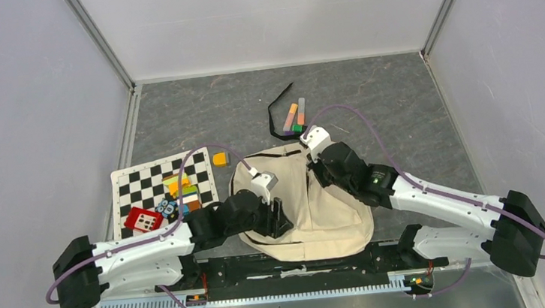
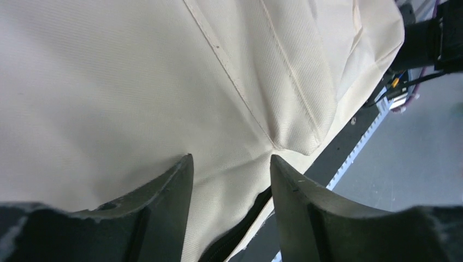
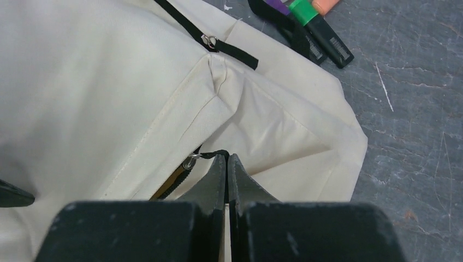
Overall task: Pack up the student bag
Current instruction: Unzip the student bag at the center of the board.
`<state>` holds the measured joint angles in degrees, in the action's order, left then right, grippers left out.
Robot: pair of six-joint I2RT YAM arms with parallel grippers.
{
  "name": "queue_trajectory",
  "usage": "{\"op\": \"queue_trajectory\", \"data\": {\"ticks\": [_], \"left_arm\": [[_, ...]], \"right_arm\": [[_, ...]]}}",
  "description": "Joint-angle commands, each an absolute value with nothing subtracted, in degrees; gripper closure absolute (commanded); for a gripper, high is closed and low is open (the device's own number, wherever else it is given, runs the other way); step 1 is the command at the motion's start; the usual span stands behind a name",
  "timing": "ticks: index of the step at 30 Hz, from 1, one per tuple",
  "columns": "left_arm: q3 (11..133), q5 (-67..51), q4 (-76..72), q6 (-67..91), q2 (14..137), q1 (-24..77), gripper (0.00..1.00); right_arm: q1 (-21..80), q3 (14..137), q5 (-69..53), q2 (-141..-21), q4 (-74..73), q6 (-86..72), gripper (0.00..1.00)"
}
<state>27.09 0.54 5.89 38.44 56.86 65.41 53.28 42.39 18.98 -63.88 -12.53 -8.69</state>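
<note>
At far left a checkered mat (image 1: 131,184) was laid flat w/ small items grouped on it, incl. a red calculator (image 1: 143,220) and coloured blocks (image 1: 182,189), prob. staged there for packing. An orange block (image 1: 219,159) was seen just off its far corner.

The left gripper (image 1: 279,220) was moving low over the near-left part of the bag (image 1: 328,216), which was spread flat at table centre, just beyond the arm bases. In the wrist view its jaws were seen apart, w/ cream cloth showing btwn them & nothing clamped. It was judged to be on its way to grip the cloth near the zip.

Further right, the right gripper (image 1: 316,166) was set at the bag's far edge. Its jaws were closed on the black zip pull (image 3: 210,155), whose metal ring was just visible at the fingertips. The zip beside it appeared part-open. That hold was judged to be prep for opening the bag, so packing proper was not yet begun.

Beyond the bag, markers (image 1: 296,116) & a black strap (image 1: 277,112) were seen lying on the table.
</note>
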Motion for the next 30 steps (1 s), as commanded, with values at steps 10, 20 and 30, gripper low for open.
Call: {"op": "queue_trajectory", "data": {"ticks": [10, 20, 30], "left_arm": [[46.4, 17.3, 9.8, 39.3, 68.6, 65.8, 0.14], [50.5, 22.9, 11.4, 37.8, 76.7, 65.8, 0.62], [44.6, 14.5, 6.9, 37.7, 75.4, 65.8, 0.98]], "right_arm": [[50.7, 44.8, 13.1, -63.8, -5.9, -6.1, 1.00], [50.4, 44.3, 13.5, -62.3, -6.4, -5.9, 1.00], [50.0, 46.8, 20.7, -65.7, -6.2, -5.1, 1.00]]}}
